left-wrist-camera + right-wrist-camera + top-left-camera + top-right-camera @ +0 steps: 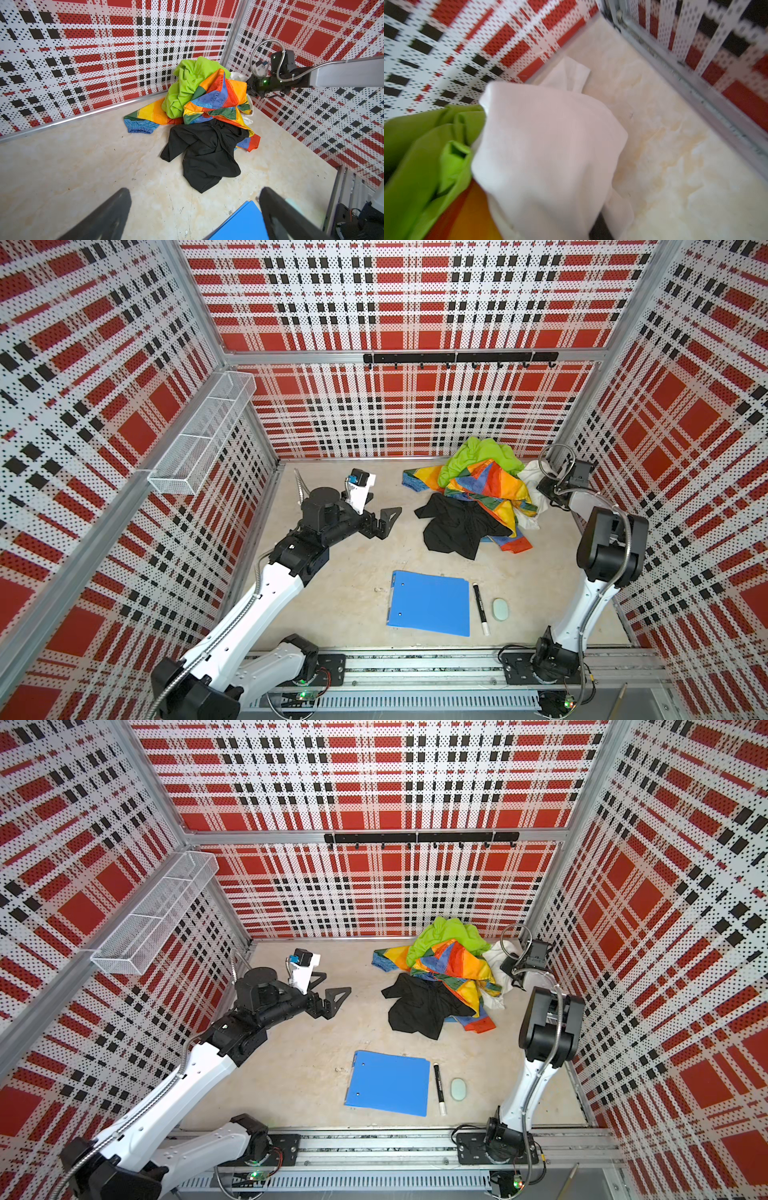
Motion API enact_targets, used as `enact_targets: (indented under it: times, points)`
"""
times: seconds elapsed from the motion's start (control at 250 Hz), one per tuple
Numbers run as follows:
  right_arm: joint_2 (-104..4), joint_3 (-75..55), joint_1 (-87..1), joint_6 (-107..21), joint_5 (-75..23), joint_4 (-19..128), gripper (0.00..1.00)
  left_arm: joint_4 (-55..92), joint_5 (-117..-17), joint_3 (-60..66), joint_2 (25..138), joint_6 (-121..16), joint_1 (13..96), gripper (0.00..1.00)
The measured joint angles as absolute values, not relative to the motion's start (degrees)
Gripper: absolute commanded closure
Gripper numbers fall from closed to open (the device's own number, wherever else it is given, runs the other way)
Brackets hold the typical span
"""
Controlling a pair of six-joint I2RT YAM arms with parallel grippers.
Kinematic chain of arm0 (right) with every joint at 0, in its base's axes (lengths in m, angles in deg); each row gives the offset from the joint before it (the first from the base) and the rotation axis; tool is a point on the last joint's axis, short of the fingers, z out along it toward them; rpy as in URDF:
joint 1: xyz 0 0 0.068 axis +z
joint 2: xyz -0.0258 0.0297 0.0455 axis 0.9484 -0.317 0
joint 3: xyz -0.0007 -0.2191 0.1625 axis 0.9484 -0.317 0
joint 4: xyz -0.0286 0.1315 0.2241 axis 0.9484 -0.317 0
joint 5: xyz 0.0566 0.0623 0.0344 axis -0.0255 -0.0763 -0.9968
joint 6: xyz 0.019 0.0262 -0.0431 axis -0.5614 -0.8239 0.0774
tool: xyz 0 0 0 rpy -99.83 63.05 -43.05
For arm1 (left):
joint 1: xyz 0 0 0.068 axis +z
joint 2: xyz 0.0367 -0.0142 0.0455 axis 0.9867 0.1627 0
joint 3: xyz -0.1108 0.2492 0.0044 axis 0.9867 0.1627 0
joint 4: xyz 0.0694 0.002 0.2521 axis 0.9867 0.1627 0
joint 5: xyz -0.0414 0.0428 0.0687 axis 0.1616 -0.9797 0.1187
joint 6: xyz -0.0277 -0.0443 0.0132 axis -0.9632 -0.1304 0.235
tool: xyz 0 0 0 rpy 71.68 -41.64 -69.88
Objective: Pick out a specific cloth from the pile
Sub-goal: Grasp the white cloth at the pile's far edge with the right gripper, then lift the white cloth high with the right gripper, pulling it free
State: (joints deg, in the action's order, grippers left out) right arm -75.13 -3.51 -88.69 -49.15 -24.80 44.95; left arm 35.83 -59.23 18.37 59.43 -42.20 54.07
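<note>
Beige tabletop (345,572), far-right corner: plain white soft cloth (550,145) covers right fingers (600,228) (grip unreadable); left fingers (388,516) splayed, empty.

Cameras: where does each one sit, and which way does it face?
Top views: high behind the bases, looking down at the table; left arm and right arm show.
Left wrist: low, facing the pile in the far right corner; open left end effector shows.
Right wrist: close over the cloth, which nearly hides the right end effector.
Shared: pile and blue clipboard, top and left wrist views.
</note>
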Motion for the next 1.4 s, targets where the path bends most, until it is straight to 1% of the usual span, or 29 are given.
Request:
enact_targets:
  times: [0.188, 0.484, 0.728, 0.989, 1.401]
  points:
    - [-66.2, -3.4, -86.1, -44.5, -19.6, 43.0, 0.96, 35.9, -59.2, 18.4, 59.4, -42.2, 54.1, 0.01]
    - [-62.3, -2.1, -82.9, -41.1, -12.7, 37.7, 1.00, 35.9, -59.4, 18.4, 59.4, -42.2, 53.9, 0.01]
    - [-53.7, -0.4, -82.0, -40.9, -7.4, 34.2, 1.00, 36.1, -58.7, 18.4, 59.0, -41.9, 53.8, 0.01]
    - [-46.7, 3.8, -82.0, -41.0, -5.7, 34.4, 1.00, 36.1, -58.1, 18.4, 57.9, -41.7, 53.9, 0.01]
    - [-40.8, 4.6, -79.9, -41.0, -7.0, 35.1, 1.00, 36.1, -57.6, 18.4, 57.9, -42.2, 54.4, 0.01]
